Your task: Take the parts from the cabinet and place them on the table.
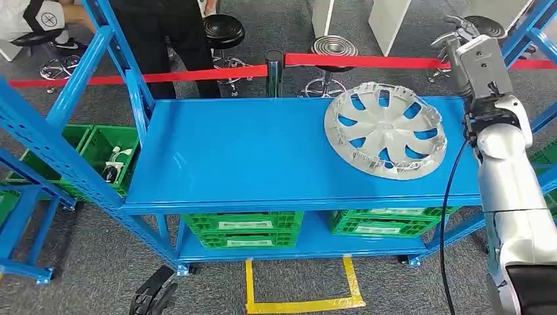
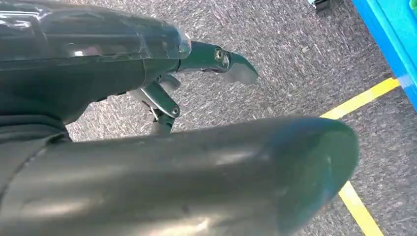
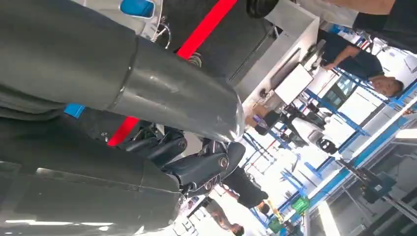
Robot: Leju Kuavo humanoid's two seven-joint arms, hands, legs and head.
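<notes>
Head camera sits high on the robot, pitched forward and down onto the blue metal shelf unit [image 1: 263, 157], red barrier tape [image 1: 368, 61] at 12 o'clock, yellow floor tape [image 1: 302, 305] at 6 o'clock.

Left wrist camera looks close past the left hand [image 2: 206, 59] at grey carpet; it shares the yellow tape and a blue shelf edge with the head view.

Right wrist camera, rolled over, looks past the right hand [image 3: 196, 162] into the room; shares the red tape.

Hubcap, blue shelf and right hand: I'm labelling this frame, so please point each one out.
hubcap [image 1: 385, 128], head view, on its central hub.
blue shelf [image 1: 236, 154], head view, on the bare top surface left of the hubcap.
right hand [image 1: 467, 41], head view, on the raised hand above the shelf's right end.
</notes>
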